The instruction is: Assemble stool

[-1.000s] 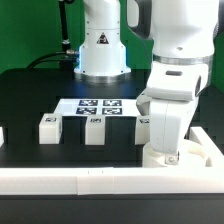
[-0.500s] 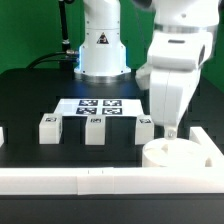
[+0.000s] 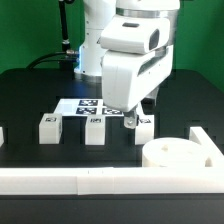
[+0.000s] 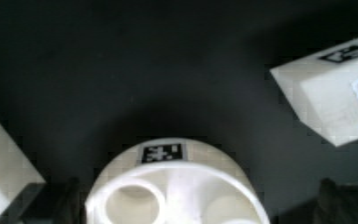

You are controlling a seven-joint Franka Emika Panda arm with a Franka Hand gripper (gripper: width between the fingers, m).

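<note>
The claw is hanging released over the black counter, its dark fingers standing wide apart and gripping nothing; the exterior view is showing it just above the right-hand leg. The round seat is lying flat toward the exterior view's right, tucked against the white bar edging. The middle leg and the left-hand leg are standing in a row before the marker board.
</note>
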